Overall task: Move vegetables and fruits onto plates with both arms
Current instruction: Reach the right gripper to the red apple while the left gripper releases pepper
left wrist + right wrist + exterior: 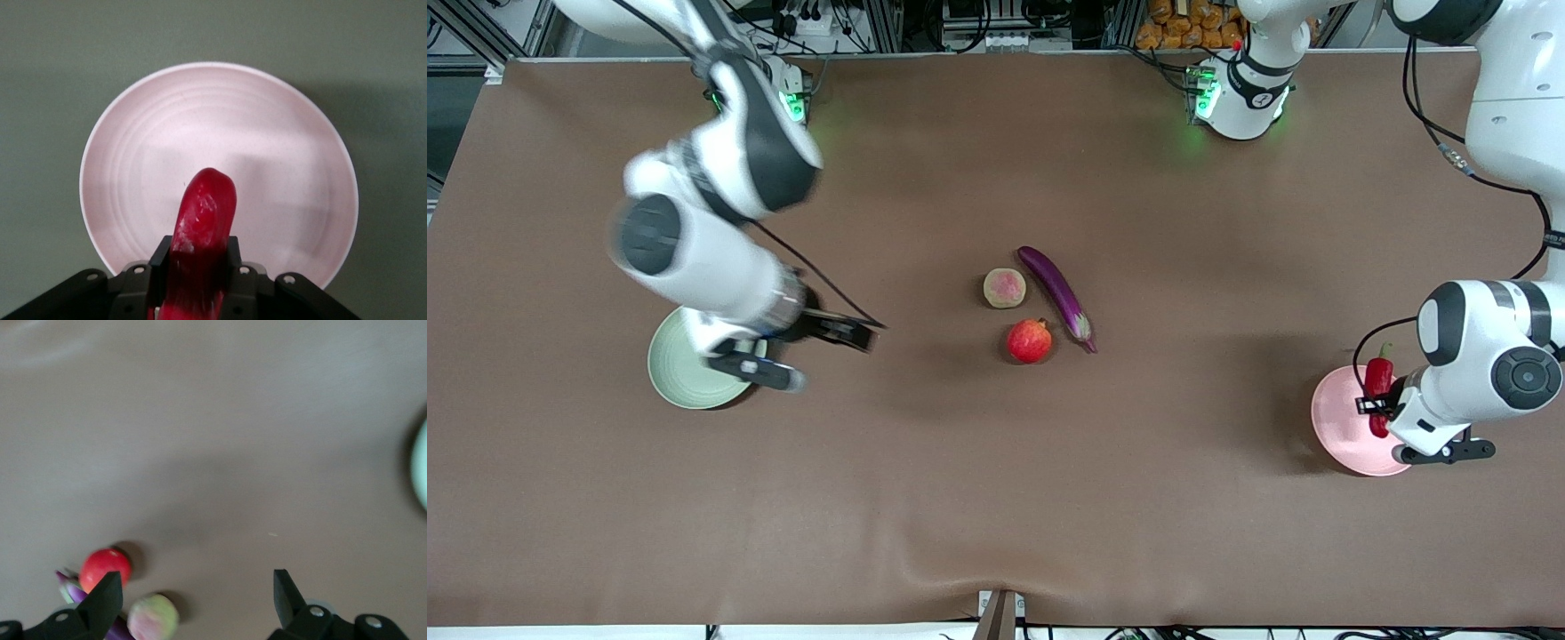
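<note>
The red chili pepper [1378,384] hangs over the pale pink plate [1336,427] at the left arm's end of the table [996,498], pinched between the fingers of the left gripper [1375,405]. At mid-table lie the tan-green fruit [1005,288], the purple eggplant [1056,297] just beside it, and the pomegranate [1030,341] nearer the front camera. The right gripper [818,354] — fingers spread, holding nothing — hangs beside the pale green plate [676,373].
</note>
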